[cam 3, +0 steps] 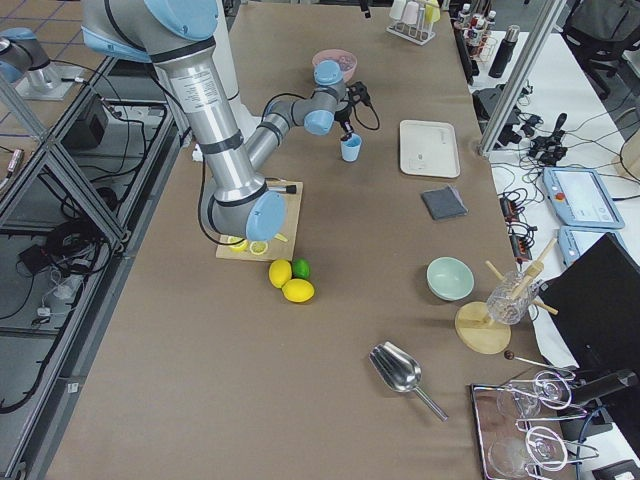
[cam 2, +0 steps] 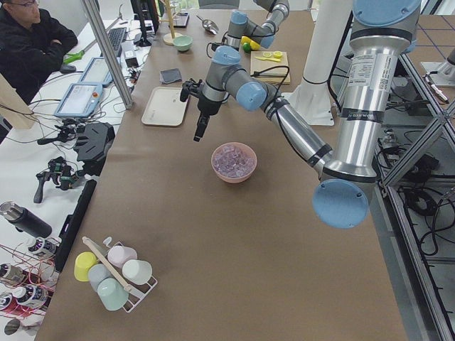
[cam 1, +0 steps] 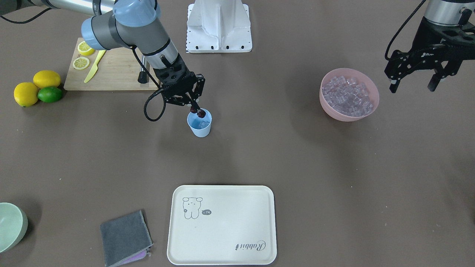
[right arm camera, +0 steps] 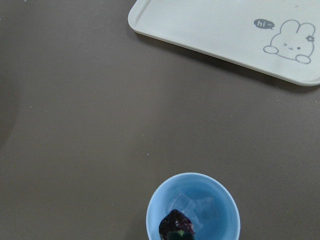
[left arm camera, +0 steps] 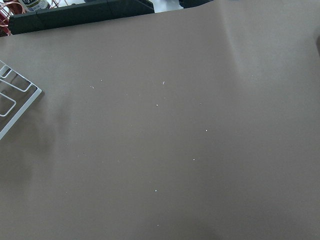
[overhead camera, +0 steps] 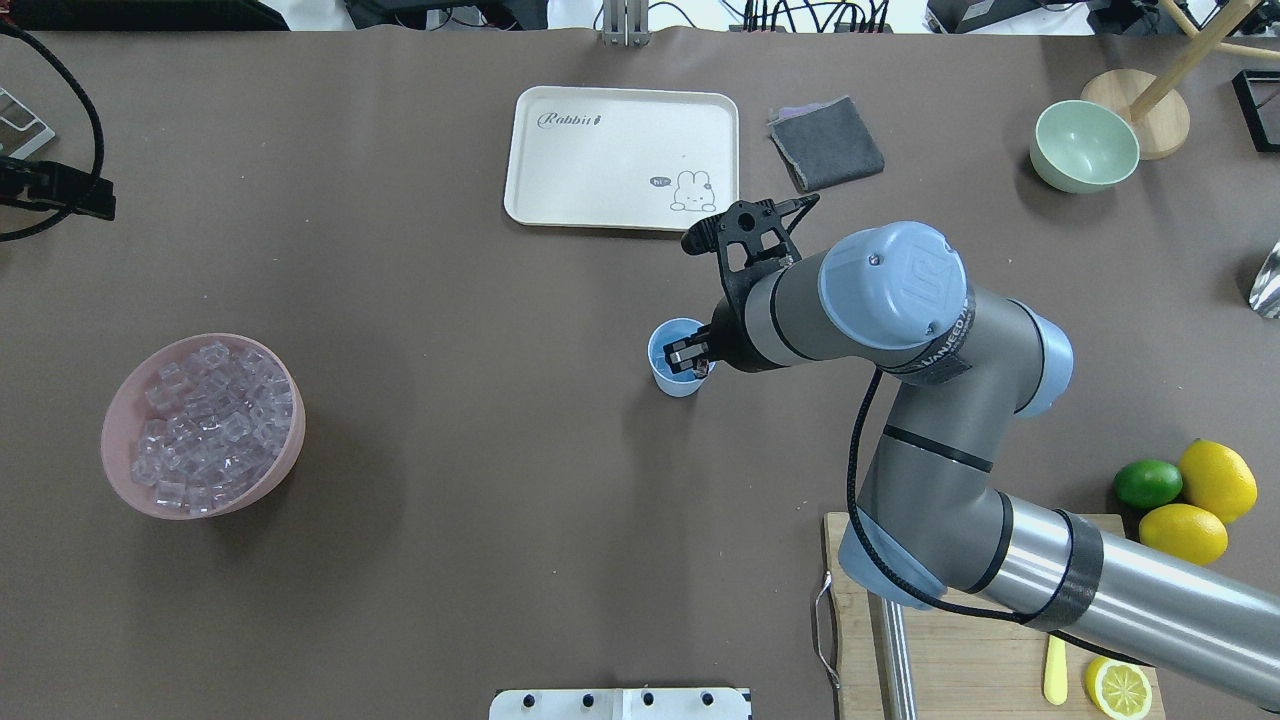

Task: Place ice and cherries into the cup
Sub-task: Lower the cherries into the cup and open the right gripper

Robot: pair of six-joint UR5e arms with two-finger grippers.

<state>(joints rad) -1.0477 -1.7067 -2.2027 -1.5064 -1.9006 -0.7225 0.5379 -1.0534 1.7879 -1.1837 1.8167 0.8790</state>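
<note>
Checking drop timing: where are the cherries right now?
In the front-facing view the cherries hang pinched in the right tool, just over the mouth of the cup, left of centre, between the cutting board and the tray.

I get even, diffuse overhead light in every view, all bright enough. The brown tabletop reads flat and matte. Soft, faint shadows pool beside the pink bowl and the cup. The cream tray is very bright, nearly blown out. Both side views bend straight frames near their edges. In my right wrist view the cherries are blurred, while the tray print stays sharp.
</note>
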